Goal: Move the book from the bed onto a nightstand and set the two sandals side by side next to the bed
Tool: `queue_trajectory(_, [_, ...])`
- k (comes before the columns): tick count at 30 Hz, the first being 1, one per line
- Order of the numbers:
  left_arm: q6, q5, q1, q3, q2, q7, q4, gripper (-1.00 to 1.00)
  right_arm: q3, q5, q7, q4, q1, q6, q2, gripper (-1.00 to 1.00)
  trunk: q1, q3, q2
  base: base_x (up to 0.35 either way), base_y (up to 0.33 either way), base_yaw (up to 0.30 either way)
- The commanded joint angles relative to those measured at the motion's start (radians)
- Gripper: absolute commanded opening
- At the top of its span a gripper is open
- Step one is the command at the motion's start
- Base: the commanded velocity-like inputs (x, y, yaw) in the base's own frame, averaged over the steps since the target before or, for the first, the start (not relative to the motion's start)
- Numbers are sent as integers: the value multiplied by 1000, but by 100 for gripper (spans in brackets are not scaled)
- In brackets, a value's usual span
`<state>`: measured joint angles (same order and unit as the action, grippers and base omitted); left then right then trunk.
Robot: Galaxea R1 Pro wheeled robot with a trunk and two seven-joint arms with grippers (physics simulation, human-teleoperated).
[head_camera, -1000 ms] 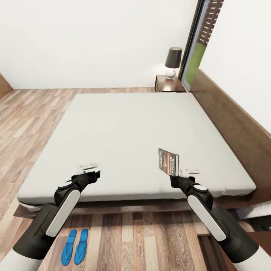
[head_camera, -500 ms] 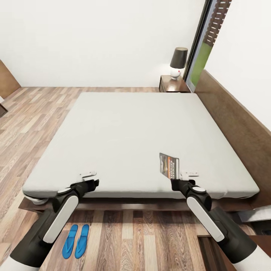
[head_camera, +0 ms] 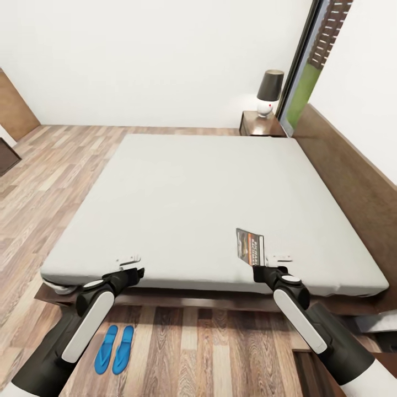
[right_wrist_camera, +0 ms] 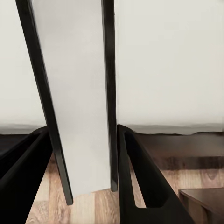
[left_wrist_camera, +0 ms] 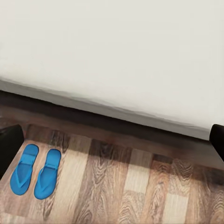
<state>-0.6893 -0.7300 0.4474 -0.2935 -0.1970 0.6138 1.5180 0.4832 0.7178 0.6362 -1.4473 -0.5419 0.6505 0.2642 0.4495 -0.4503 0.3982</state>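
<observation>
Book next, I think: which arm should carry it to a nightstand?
The right. Its gripper already holds the book upright over the bed edge, on the headboard side. The left gripper is open and empty; the sandals already lie paired below it.

Both arms extended forward, level. Left gripper [head_camera: 130, 263] fingers spread wide, holding nothing. Right gripper [head_camera: 259, 263] fingers clamped on upright book [head_camera: 250, 246], wrist level.

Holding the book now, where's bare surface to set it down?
The nightstand top beside the lamp looks partly bare but tight. The bed is bare. The right end effector holds the book.
</observation>
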Motion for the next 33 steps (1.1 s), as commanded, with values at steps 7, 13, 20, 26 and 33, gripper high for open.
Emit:
queue_trajectory(7, [-1, -9, 1, -3, -1, 11, 2, 100, 3, 8, 11, -1, -1, 1, 1, -100, 1, -2, 2, 0, 1, 260])
queue_trajectory(13, [-2, -9, 1, -1, -1, 11, 2, 100, 2, 8, 11, -1, -1, 1, 2, -100, 1, -2, 2, 0, 191, 269])
queue_trajectory(20, [-3, -9, 1, -1, -1, 11, 2, 100, 3, 8, 11, 2, -1, 1, 1, -100, 1, -2, 2, 0, 273, 270])
queue_trajectory(26, [-3, -9, 1, 0, -1, 11, 2, 100, 2, 8, 11, 4, -1, 0, 1, -100, 1, -2, 2, 0, 287, 270])
queue_trajectory(33, [-3, -9, 1, 0, -1, 11, 2, 100, 2, 8, 11, 7, -1, 0, 1, -100, 1, -2, 2, 0, 290, 270])
